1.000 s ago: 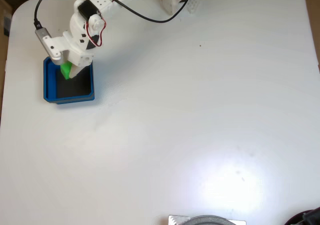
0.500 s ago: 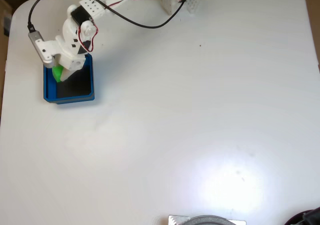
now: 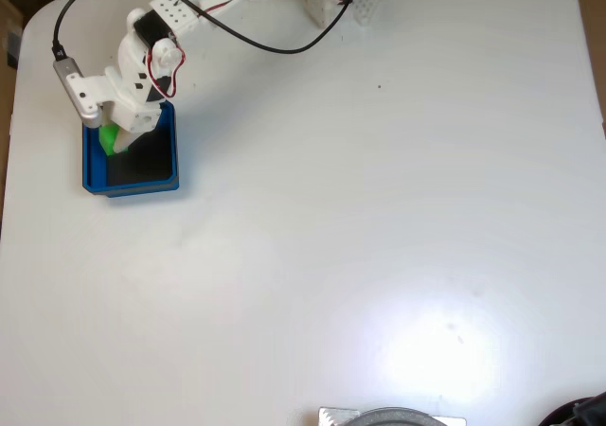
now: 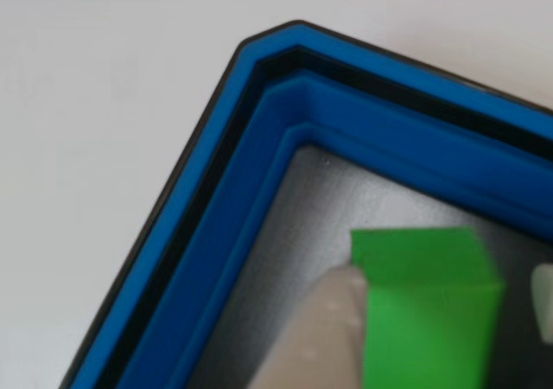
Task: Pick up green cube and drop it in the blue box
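Arm static vs 0.5 s ago — gripper (image 3: 115, 142) fingers opening around the green cube (image 4: 423, 307) over the blue box (image 3: 170, 151) floor, near its top-left corner in the fixed view — release under way.

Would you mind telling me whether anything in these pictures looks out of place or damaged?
Nothing stands out. The green cube sits between the gripper fingers over the blue box, near its left wall in the fixed view, and the box lies flat on the white table.
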